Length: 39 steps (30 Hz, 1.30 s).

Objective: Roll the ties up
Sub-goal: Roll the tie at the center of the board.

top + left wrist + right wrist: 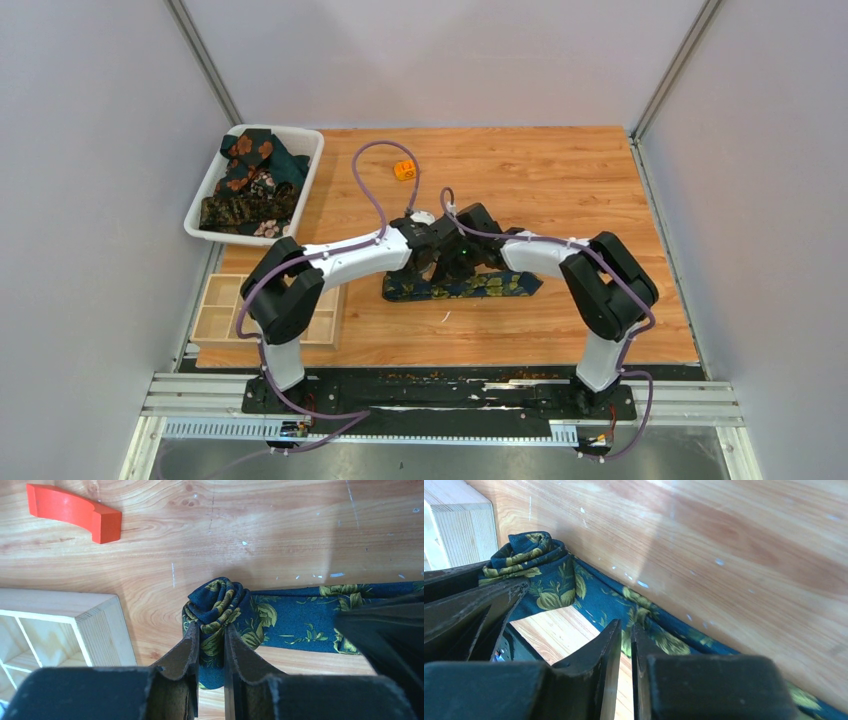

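Your left tool (210,630) pinches the rolled end of the long navy fabric tie with yellow-green flowers (300,617) on the wooden tabletop (260,530), your right tool (625,628) nips its flat strip, so an uneven pull can loosen the coil.

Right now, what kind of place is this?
Probably a robot test cell: plain grey walls enclose a wooden table, two arms are bolted at its edge, a white bin holds ties.

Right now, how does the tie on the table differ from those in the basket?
The navy tie lies stretched, one end rolled; the basket ties sit heaped in a white basket. The navy tie has yellow-green flowers; the basket ties, orange. Both are dark and flowery.
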Tool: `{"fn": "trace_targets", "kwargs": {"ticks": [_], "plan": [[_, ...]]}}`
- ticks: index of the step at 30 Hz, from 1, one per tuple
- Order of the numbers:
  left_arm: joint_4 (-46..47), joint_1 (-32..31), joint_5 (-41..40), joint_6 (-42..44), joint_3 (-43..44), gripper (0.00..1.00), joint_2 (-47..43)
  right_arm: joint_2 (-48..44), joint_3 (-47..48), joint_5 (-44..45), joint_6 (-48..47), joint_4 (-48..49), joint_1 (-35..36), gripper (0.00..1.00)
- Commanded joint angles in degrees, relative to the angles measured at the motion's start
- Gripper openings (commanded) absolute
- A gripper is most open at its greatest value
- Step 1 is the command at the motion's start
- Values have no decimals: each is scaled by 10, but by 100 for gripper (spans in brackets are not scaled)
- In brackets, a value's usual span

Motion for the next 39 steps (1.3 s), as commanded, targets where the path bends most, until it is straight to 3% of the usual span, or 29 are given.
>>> {"fn": "trace_targets", "kwargs": {"ticks": [1,7,22,39], "plan": [[-24,-19,-29,-3,36,6,32,-73,-21,10,-16,-21,-28,15],[-41,-32,-33,-7,67,7,68,-121,-59,44,-22,-46,-59,15],[-37,-57,14,-9,124,23,124,-62,-100,19,-9,16,-62,14],[50,-60,86,-16,99,47,79,-75,-76,26,-18,-10,-62,14]]}}
